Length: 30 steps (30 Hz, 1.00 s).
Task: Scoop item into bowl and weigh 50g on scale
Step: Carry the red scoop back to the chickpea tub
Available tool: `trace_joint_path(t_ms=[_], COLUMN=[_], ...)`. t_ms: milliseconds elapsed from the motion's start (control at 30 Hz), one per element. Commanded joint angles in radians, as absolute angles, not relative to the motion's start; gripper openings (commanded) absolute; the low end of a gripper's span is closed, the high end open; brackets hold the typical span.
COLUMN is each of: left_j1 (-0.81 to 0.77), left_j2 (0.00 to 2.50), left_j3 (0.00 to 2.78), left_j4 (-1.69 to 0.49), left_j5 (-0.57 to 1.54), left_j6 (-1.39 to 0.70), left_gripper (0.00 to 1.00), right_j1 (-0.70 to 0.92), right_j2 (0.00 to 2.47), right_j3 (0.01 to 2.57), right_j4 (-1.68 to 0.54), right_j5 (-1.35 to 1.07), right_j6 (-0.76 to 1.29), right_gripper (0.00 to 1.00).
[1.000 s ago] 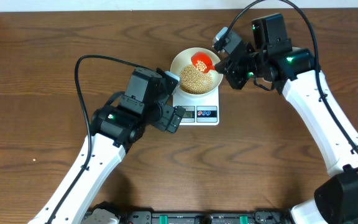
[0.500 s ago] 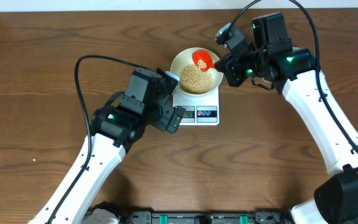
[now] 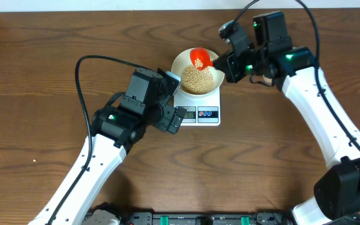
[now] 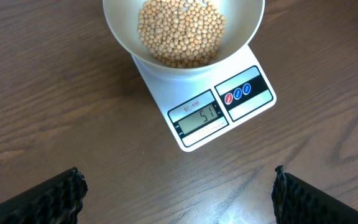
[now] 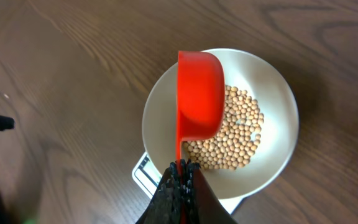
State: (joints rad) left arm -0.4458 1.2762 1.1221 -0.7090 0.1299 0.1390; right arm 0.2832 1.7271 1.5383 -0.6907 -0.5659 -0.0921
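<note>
While your right fingers [image 5: 180,182] are pressed together on the thin handle of the red scoop [image 5: 199,93], the scoop's cup hangs over the bowl [image 3: 181,61], on the side away from the scale's [image 3: 200,107] display. From the right wrist view you can see that the cup is over the bowl's rim and part of the heap. It is not clear whether it touches anything below.

You have the white bowl sitting on the platform of the scale, covering most of it. The beans [image 4: 180,31] lie in a single tan heap inside the bowl, filling its bottom and leaving the upper wall bare.

At the scale's front edge, the grey display [image 4: 196,117] reads 51, with the red and blue buttons [image 4: 237,93] just beside it.

Your left fingers [image 4: 48,198] stand wide apart and hold nothing. They hover above the wooden desk [image 3: 42,37] near the display end of the scale, apart from it, with bare wood between the two tips.
</note>
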Motion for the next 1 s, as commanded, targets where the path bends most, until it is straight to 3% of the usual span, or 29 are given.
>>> trace_joint_path(t_ms=[0,267,667,967], left_j1=[-0.442,-0.442,-0.442,-0.442], left_j2=[1.274,1.274,1.274,1.274], left_j3=[1.118,1.118,1.118,1.118], left_j4=[-0.710,-0.710,-0.710,-0.710], left_j5=[0.135,0.135,0.135,0.135], left_j6=[0.149,0.149,0.149,0.149], left_gripper=[0.98,0.97,0.98,0.97], right_j1=[0.216,0.071,-0.131,-0.253], right_j2=[1.734,1.734,1.725,1.713], right_j3=[1.546,1.546,1.546,1.546], right_j4=[-0.689,-0.690,-0.786,-0.931], right_j5=[-0.704,-0.886,-0.916,-0.496], right_j6=[-0.045,-0.049,-0.109,-0.109], right_gripper=[0.01,0.01,0.01,0.01])
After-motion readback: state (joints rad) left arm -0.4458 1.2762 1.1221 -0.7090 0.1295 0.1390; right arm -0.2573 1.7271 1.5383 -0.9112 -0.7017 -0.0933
